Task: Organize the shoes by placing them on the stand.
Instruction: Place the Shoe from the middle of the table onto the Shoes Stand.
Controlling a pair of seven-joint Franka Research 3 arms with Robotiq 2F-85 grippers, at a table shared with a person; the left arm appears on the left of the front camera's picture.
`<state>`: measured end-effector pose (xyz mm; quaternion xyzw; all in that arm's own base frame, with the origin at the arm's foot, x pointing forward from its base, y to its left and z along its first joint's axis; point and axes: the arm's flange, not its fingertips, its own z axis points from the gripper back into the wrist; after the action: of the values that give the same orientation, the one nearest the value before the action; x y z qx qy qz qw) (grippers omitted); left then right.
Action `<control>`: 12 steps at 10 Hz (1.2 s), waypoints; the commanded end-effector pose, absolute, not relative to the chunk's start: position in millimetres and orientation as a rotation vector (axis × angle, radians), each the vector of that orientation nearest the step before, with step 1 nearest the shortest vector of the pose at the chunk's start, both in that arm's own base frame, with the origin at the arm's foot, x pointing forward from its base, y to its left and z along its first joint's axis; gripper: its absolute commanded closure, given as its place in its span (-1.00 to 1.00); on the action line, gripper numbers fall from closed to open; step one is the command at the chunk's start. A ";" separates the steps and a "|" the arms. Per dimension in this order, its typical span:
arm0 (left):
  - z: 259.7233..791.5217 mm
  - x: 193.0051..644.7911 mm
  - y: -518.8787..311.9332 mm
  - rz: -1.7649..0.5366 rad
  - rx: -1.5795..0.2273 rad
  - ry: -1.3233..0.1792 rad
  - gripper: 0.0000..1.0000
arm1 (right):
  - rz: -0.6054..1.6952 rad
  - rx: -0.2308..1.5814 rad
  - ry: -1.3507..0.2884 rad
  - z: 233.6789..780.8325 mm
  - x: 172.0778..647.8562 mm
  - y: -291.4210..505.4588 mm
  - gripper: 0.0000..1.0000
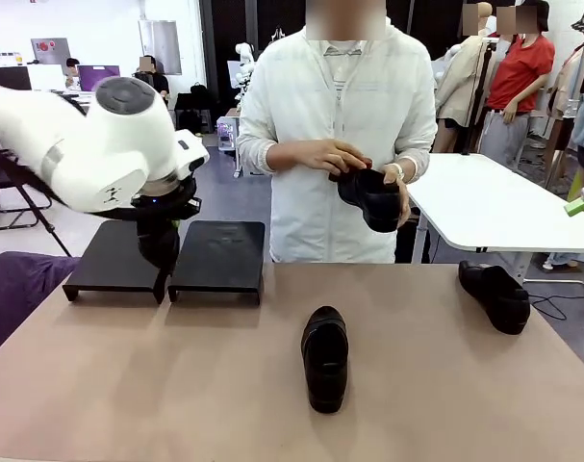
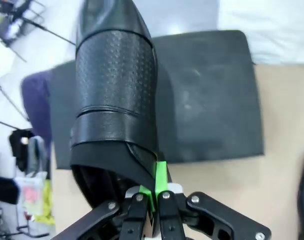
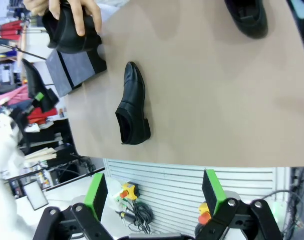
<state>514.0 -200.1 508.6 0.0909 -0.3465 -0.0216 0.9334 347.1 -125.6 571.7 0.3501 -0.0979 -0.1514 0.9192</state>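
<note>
Closest in, the right claw is held above the matte tan worktop. Its black fingers with green pads are spread wide and nothing is gripped.

Next up is the centre shoe, a glossy black leather slip-on with a rounded toe and low heel. It's set on its sole mid-worktop, lying lengthways from near to far, well apart from both claws.

The right-hand shoe, same shiny leather, is parked at an angle over by the far right of the worktop.

At the far left, two low matte-black rectangular platforms with flat tops and short side legs are lined up just beside each other: the left platform and the right platform.

The left claw is clamped shut on the back rim of the gripped shoe, which hangs toe-down from it by the gap between the platforms. A finely perforated panel can be seen across the upper, with smooth leather around it. Whether the toe is touching a platform can't be told.

Farthest back, the hand-held shoe is cradled in the person's hands, above the worktop's far edge.
</note>
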 end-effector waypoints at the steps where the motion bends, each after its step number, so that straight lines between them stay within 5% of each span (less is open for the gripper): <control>1: 489.2 532.7 -250.6 0.013 0.285 -0.757 1.00 | -0.301 0.732 -0.207 574.1 347.6 -126.3 -1.00; 5: 500.9 523.5 -209.8 -0.017 0.232 -0.734 1.00 | -0.301 0.732 -0.207 574.1 347.6 -126.3 -1.00; 12: 439.1 566.0 -224.1 0.039 0.171 -0.805 1.00 | -0.301 0.732 -0.207 574.1 347.6 -126.3 -1.00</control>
<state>560.9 -220.6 436.8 0.0854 -0.3672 0.0112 0.9262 347.1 -125.7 571.7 0.3500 -0.0978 -0.1515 0.9192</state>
